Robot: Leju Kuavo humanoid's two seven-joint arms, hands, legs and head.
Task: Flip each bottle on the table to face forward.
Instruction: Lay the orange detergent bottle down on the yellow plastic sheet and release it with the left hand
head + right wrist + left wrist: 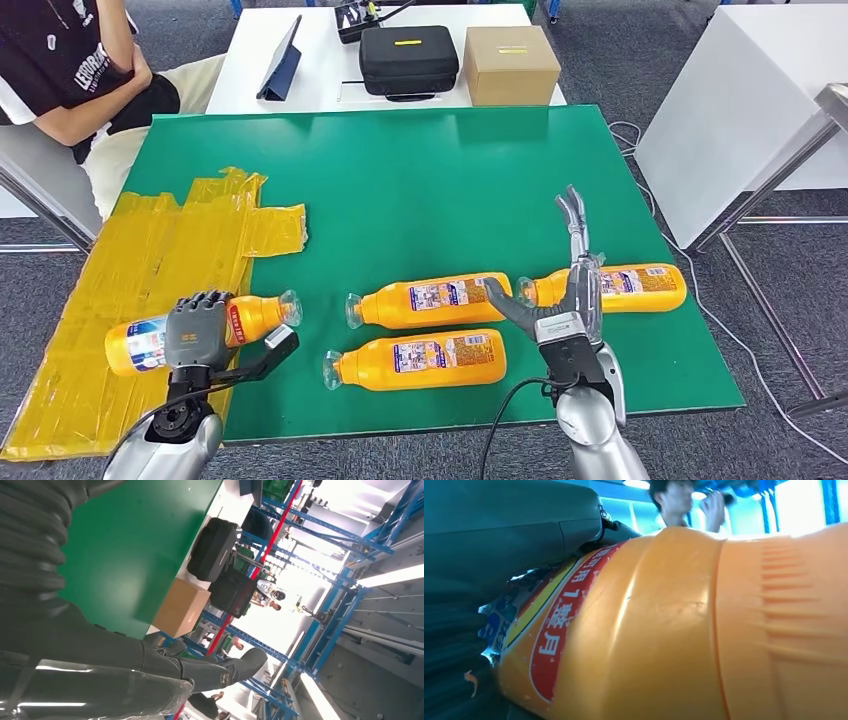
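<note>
On the green surface (420,190), three of four orange bottles lie on their sides near the robot's edge. At the left, the left hand (197,330) grasps one bottle (255,318) around its middle, fingers draped over the label, the clear cap pointing right; this bottle is held up partly over the yellow taped sheet (130,290) covering the left end of the surface. The left wrist view shows that bottle's orange shoulder and red label band (559,630) close up against the hand. Two more bottles lie side by side in the centre, the far one (430,300) and the near one (420,362), caps to the left. A fourth bottle (625,288) lies to the right. The right hand (565,300) hovers between the far centre bottle and the fourth, released, fingers stretched forward and thumb spread toward the far centre bottle. Beyond the green surface, a black case (408,58) and a cardboard box (511,64) sit on a white table (250,70).
</note>
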